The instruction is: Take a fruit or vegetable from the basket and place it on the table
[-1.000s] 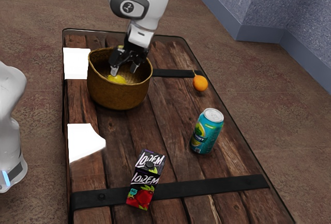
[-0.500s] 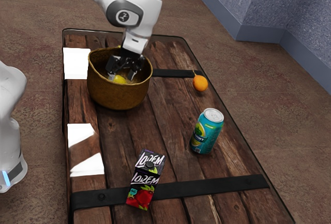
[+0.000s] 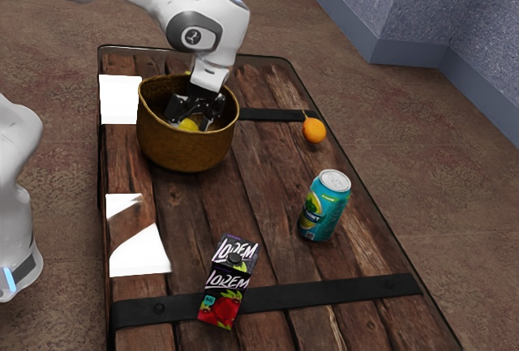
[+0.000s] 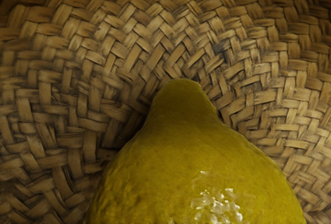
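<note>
Down inside the woven basket (image 3: 185, 150), my gripper (image 3: 192, 121) stands open over a yellow lemon (image 3: 188, 126), its fingers spread apart. The rim and near wall hide the lower part of the fruit in the exterior view. In the wrist view the lemon (image 4: 194, 167) lies large and close under the hand, its narrow tip pointing away, against the basket's woven inside (image 4: 57, 94). Whether the fingertips touch its sides cannot be told.
On the wooden table (image 3: 203, 205), an orange fruit (image 3: 314, 130) lies toward the exterior view's right of the basket. A teal can (image 3: 324, 205) stands nearer the camera, and a dark juice carton (image 3: 228, 282) is near the black cross strap (image 3: 324, 291).
My hand has moved lower into the basket and slightly toward the exterior view's left, bringing the open fingers down around the lemon. Shadows on the table's bright patches have shifted.
</note>
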